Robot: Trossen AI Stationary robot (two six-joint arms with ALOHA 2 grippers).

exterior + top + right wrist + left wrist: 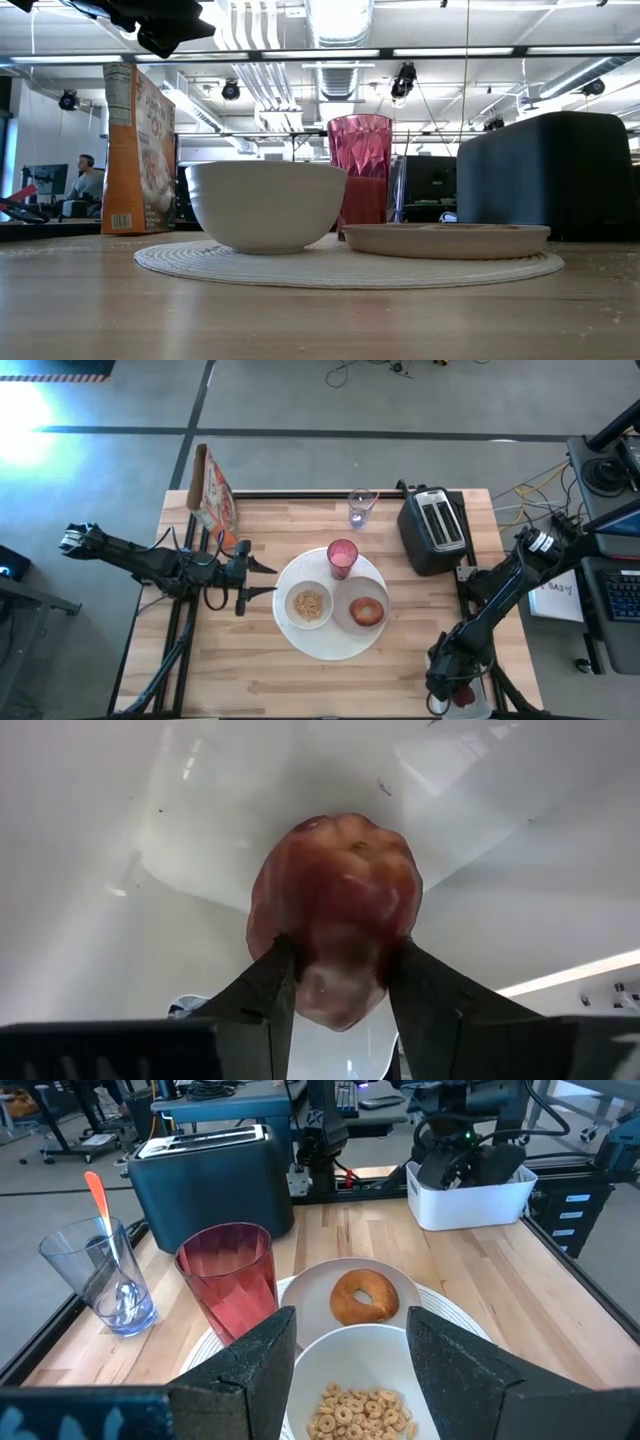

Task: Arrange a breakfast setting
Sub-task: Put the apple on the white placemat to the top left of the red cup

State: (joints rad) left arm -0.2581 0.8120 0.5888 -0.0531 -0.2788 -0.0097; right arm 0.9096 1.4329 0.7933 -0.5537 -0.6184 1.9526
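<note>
A big white placemat (300, 638) at the table's middle carries a white bowl (310, 604) of cereal rings, a small pale plate (346, 622) with a browned bread ring (367, 610), and a pink cup (342, 557). My left gripper (266, 579) stands open just left of the big placemat, its fingers aimed at the bowl (360, 1380). A spoon (108, 1240) leans inside the clear glass (360, 508). My right gripper (342, 970) reaches down into the white tray (462, 698) on the table's near right corner, shut on the dark-red fruit (335, 890). My right gripper pinches the dark-red fruit between its two fingers, on the two opposite sides of the end nearest the wrist (300, 960). The fingers slant down into the tray from above. Whether the fruit rests on the tray's floor does not show.
A black toaster (435, 528) stands at the far right of the table. A cereal box (213, 495) stands at the far left corner. The tabletop between the placemat and the near edge is bare wood.
</note>
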